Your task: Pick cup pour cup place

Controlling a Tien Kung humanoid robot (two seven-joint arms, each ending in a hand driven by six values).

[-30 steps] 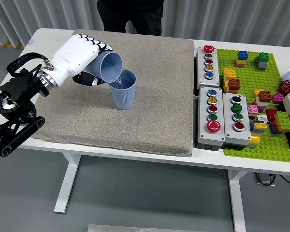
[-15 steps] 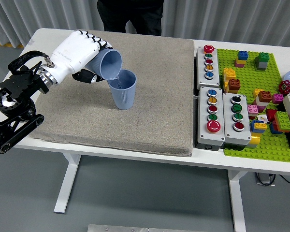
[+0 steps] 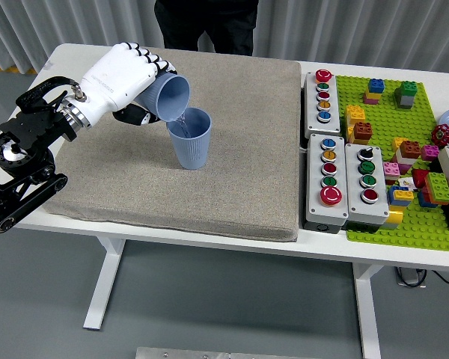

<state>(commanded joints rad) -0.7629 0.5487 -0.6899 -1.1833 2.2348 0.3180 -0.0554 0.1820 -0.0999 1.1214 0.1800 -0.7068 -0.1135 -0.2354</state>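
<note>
The left hand (image 3: 123, 78) is wrapped around a blue cup (image 3: 168, 97), fingers (image 3: 153, 66) curled about its body, black fingertips visible along the far side. The held cup is tipped steeply to the right, mouth facing right and down, its lower rim just over the near-left rim of a second blue cup (image 3: 191, 140). A thin stream of clear liquid is seen running from the tilted cup into the second cup. The second cup is standing upright on a grey mat (image 3: 232, 187), near the mat's middle, liquid visible inside. The mat is laid over the left and centre of the white table (image 3: 75, 54). The left arm's black linkage (image 3: 22, 161) is seen coming in from the left edge, over the table's near-left corner. Right of the mat, three grey button boxes (image 3: 323, 97) with coloured buttons are set out, one far and two nearer side by side. Further right, a green baseplate (image 3: 404, 224) carrying scattered coloured bricks is seen. A person in dark clothing (image 3: 206, 22) is standing at the far side of the table; no hands are visible.
</note>
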